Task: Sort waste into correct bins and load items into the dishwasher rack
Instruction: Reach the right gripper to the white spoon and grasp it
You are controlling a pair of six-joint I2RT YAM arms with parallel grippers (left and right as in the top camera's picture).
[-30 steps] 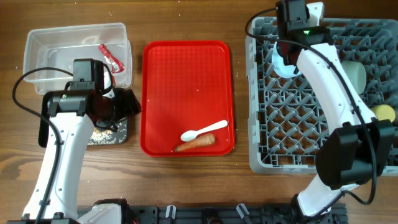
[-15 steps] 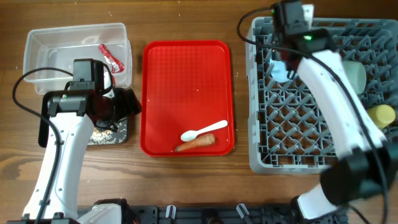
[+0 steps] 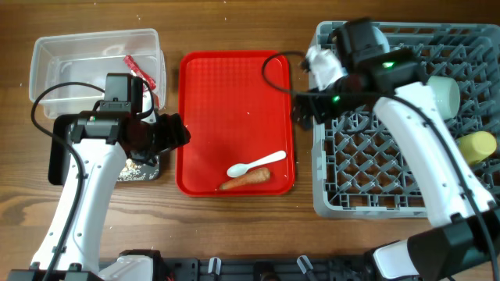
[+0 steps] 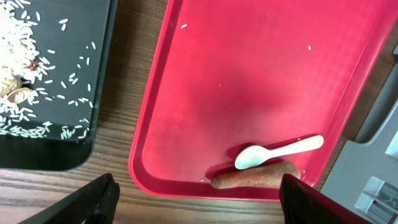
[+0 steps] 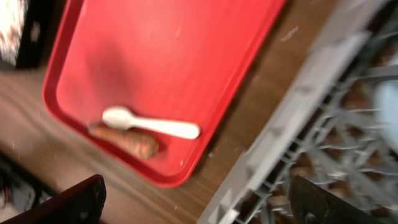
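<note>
On the flat red tray (image 3: 234, 94) lie the white spoon (image 3: 256, 163) and, just below it, the orange carrot piece (image 3: 244, 180). My left gripper (image 3: 176, 133) hangs open at the tray's left edge, with nothing between its fingers. In the left wrist view the spoon (image 4: 280, 152) and carrot (image 4: 255, 176) lie ahead and to the right of the gripper (image 4: 199, 211). Open too, my right gripper (image 3: 301, 109) hovers over the gap between tray and grey rack (image 3: 406, 179). The red wrapper (image 3: 134, 69) lies in the clear tub (image 3: 47, 55). Pale crumbs (image 3: 137, 166) cover the black tray (image 3: 56, 164).
A yellow cup (image 3: 478, 144) and a pale round dish (image 3: 440, 94) sit in the rack's right part. The right wrist view is blurred: it shows spoon (image 5: 152, 124), carrot (image 5: 124, 142) and the rack's edge (image 5: 323, 143). The left arm partly covers the black tray.
The right arm has swung left, from the rack's back left corner to the gap beside the red tray, and its jaws have opened. The left gripper has shifted a little right toward the tray.
</note>
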